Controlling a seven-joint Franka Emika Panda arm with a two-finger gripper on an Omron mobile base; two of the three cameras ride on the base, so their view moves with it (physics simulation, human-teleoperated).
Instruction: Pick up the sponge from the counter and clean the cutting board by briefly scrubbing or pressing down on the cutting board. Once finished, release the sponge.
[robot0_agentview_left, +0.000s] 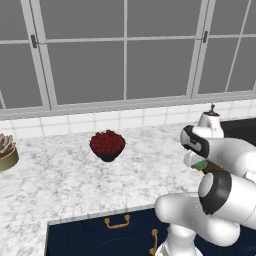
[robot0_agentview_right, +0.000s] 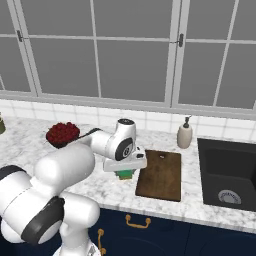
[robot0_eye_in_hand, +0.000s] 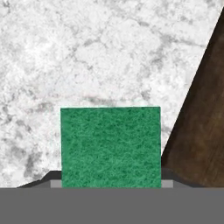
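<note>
White-and-grey marbled stone table (robot0_agentview_right: 165, 200) runs under big grey windows, w/ dark navy cabinets below. Small green-topped rectangular sponge (robot0_eye_in_hand: 110, 146) sits in the tool (robot0_agentview_right: 125, 173), which is clamped on it from both sides, low over the table just left of the flat dark brown wooden cutting board (robot0_agentview_right: 161, 175). Dark bowl of red fruit (robot0_agentview_left: 107, 145) sits well apart.

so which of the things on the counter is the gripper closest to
The sponge: the gripper is shut on it, left of the cutting board; fruit bowl and soap bottle sit farther back.
</note>
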